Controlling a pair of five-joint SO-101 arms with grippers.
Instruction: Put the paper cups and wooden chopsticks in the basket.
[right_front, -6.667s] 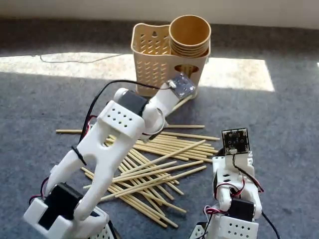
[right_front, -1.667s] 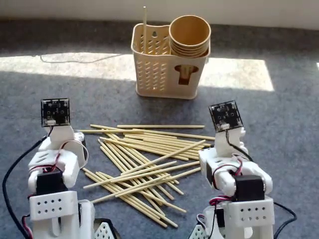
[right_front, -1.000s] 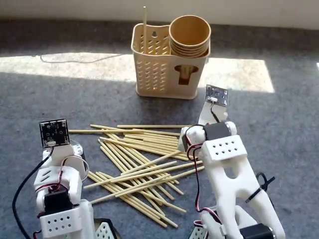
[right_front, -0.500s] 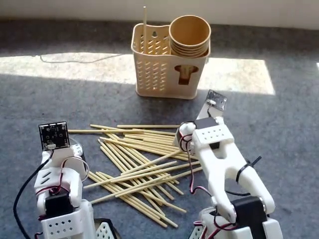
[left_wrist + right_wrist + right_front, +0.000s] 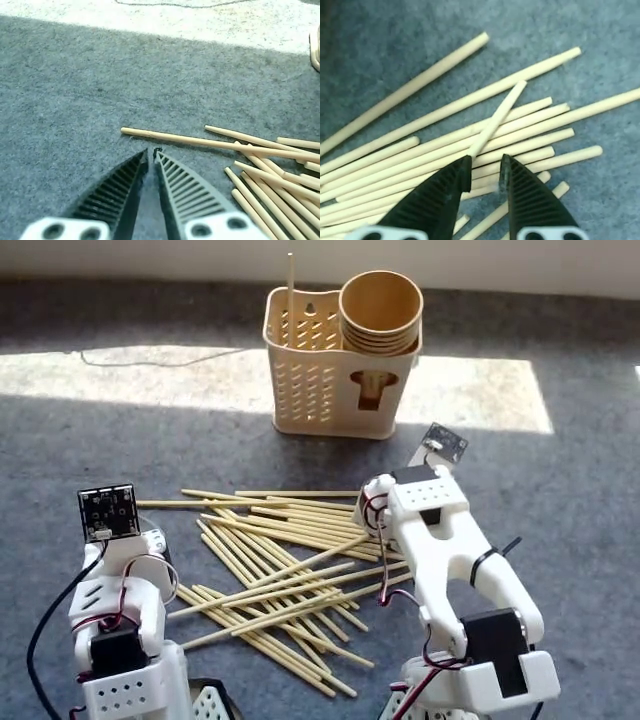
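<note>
Basket (image 5: 330,380): at the back of the carpet (image 5: 590,510), centre, behind the loose pile.
Paper cups (image 5: 380,310): nested in one stack, in the basket's right-hand part.
Upright chopstick (image 5: 291,290): stands in the basket's left part, beside the cups.
Loose chopsticks (image 5: 290,550): on the carpet before the basket, between the two arms, crossing one another.
Left gripper (image 5: 150,156): over bare carpet at the pile's left edge, near one stick's end.
Right gripper (image 5: 484,172): over the pile's right side, with sticks directly beneath.
Cable (image 5: 150,358): on the carpet, behind and left of the basket.
</note>
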